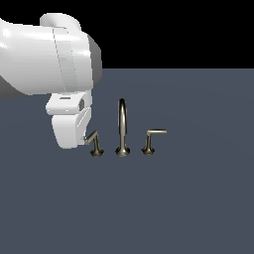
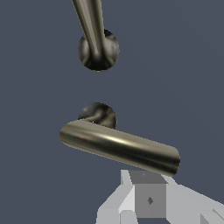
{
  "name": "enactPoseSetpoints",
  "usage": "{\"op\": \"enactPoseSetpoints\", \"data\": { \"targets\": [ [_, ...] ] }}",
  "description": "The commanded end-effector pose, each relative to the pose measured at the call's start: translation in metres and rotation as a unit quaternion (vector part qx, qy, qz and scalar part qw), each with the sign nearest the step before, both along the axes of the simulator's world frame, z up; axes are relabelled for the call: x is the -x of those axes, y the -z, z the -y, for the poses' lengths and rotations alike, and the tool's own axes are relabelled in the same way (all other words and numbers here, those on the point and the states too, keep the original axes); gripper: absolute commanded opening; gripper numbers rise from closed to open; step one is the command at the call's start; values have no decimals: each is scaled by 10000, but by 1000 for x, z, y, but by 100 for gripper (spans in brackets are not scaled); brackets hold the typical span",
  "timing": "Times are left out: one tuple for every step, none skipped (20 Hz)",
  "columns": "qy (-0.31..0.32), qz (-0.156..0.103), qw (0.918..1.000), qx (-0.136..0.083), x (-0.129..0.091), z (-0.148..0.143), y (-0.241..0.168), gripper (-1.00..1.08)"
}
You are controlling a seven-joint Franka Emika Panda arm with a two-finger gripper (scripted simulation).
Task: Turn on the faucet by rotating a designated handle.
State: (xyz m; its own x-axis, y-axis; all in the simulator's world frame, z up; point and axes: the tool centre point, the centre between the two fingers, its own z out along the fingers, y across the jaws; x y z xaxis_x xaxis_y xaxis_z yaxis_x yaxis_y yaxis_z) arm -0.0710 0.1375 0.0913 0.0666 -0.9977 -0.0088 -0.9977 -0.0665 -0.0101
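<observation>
The faucet (image 1: 122, 130) stands on a flat dark grey-blue surface (image 1: 188, 198), near the middle of the exterior view: a tall thin arched spout (image 1: 122, 126) on a flared base, with a lever on either side. The handle (image 1: 94, 142) is the lever on the exterior view's left; its flared stem is plain to see, and its flat arm slants down and leftward, its far end in view just beside the white body of the gripper (image 1: 79, 141). The mirror-image lever (image 1: 153, 138) on the exterior view's right stands fully exposed, well apart from the arm. The big white arm (image 1: 44, 59) runs off the exterior view's left edge, so most of it is cut off, and the fingertips are hidden behind the hand's own casing. In the wrist view the handle's arm (image 2: 120, 147) lies large and close across the frame, with the round top of its stem (image 2: 98, 115) just behind it and the spout's base (image 2: 98, 50) further off; the spout itself leaves the frame. Only one grey-white part of the gripper (image 2: 148, 199) shows at the picture's edge, just beside the lever arm; whether it touches is unclear. I cannot tell whether the fingers are apart or together.
</observation>
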Motion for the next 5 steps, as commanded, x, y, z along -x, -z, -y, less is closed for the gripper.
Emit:
{"op": "enactPoseSetpoints", "data": {
  "targets": [
    [65, -34, 10000, 37, 6, 17, 0, -100],
    [64, -37, 10000, 40, 9, 20, 0, -100],
    [64, -41, 10000, 42, 11, 24, 0, -100],
    [64, -44, 10000, 45, 13, 27, 0, -100],
    [64, -44, 10000, 45, 13, 27, 0, -100]
  ]
}}
